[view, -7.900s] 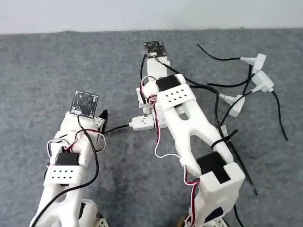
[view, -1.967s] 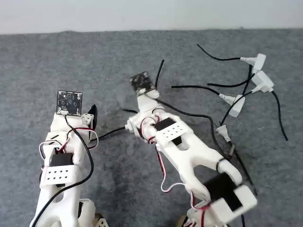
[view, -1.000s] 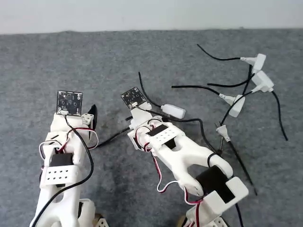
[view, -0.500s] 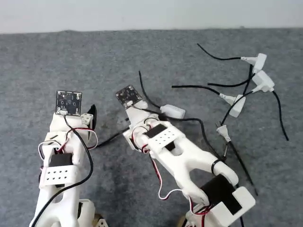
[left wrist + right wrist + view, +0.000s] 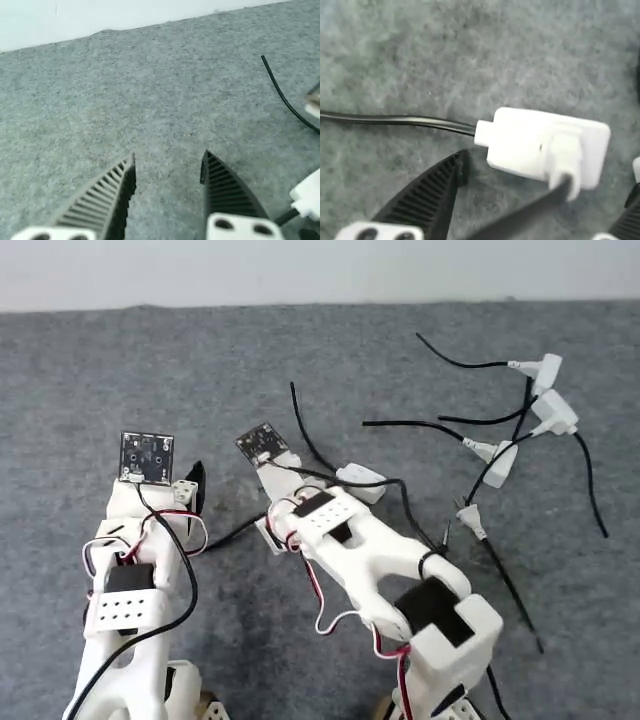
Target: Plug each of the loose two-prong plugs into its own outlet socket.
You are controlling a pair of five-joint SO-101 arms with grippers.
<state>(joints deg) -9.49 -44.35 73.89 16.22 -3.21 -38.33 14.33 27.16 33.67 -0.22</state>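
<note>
Right wrist view: right claw (image 5: 515, 170) hangs open, empty, by the white socket (image 5: 540, 147) (perhaps already plugged); straddle it squarely before closing.

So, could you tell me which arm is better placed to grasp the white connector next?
Probably the right: the right hand, open, is right at the white connector, while the left hand, also open, faces bare carpet farther off.

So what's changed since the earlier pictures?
The right arm drew back and swung toward the left arm, uncovering a white connector on the grey mat; its black cord's free end shifted left. The left arm edged slightly left early on. The plugs at far right stayed put.
</note>
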